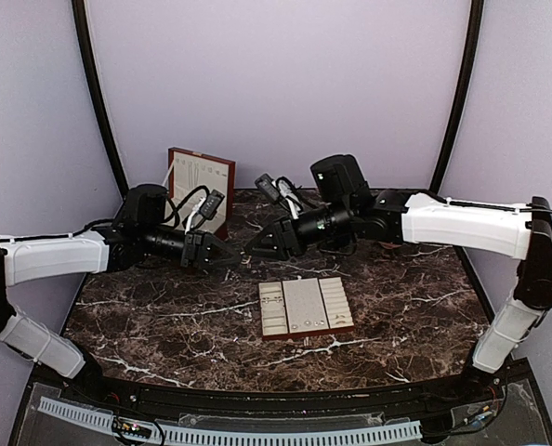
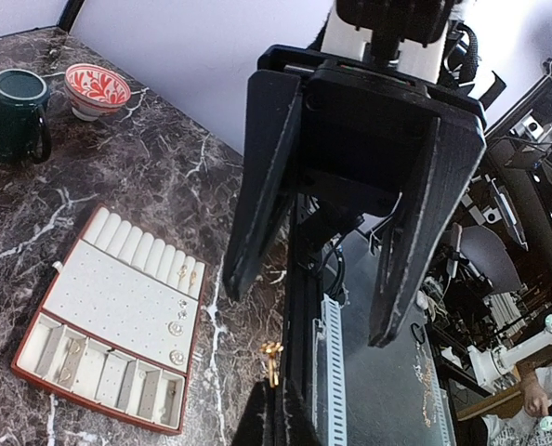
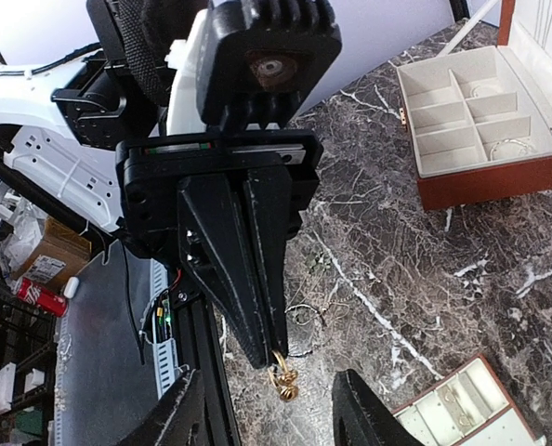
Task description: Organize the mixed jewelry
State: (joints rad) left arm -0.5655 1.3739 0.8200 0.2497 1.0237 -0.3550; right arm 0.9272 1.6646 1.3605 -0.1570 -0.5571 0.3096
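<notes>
My left gripper is shut on a small gold ring, which sticks out past its fingertips above the table. My right gripper faces it tip to tip. Its jaws stand open on either side of the ring without touching it. In the right wrist view thin silvery bangles of the mixed jewelry lie in an open box. The cream-padded tray holds a few rings and studs.
The tray lies in the middle of the dark marble table. An open red-brown wooden box stands at the back left, its compartments holding thin bangles. A dark green mug and a red patterned bowl sit beyond the tray.
</notes>
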